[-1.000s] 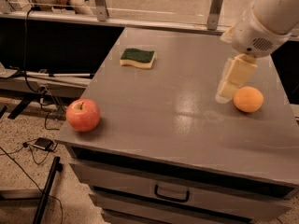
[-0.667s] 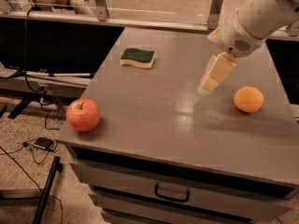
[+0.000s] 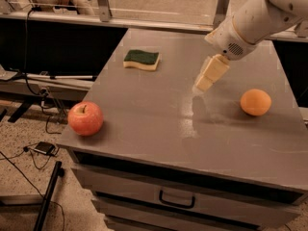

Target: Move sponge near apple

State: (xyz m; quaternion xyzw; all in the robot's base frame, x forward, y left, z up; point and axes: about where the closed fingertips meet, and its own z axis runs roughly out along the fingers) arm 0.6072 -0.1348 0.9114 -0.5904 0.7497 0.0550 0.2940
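The sponge [image 3: 141,59], dark green on top over pale yellow foam, lies flat at the far left part of the grey cabinet top [image 3: 159,129]. The red-pink apple [image 3: 85,118] stands at the near left corner, well apart from the sponge. My gripper [image 3: 204,83], pale cream, hangs from the white arm [image 3: 250,23] over the middle of the top, to the right of the sponge and not touching it. It holds nothing that I can see.
A plain orange fruit [image 3: 255,102] sits at the right side of the top. Drawers with a handle [image 3: 176,199] are below the front edge. A glass-and-metal rail [image 3: 159,20] runs behind. Cables and stand legs [image 3: 43,148] lie on the floor at left.
My gripper has moved left, away from the orange fruit and toward the sponge. The sponge, apple and orange fruit have not moved.
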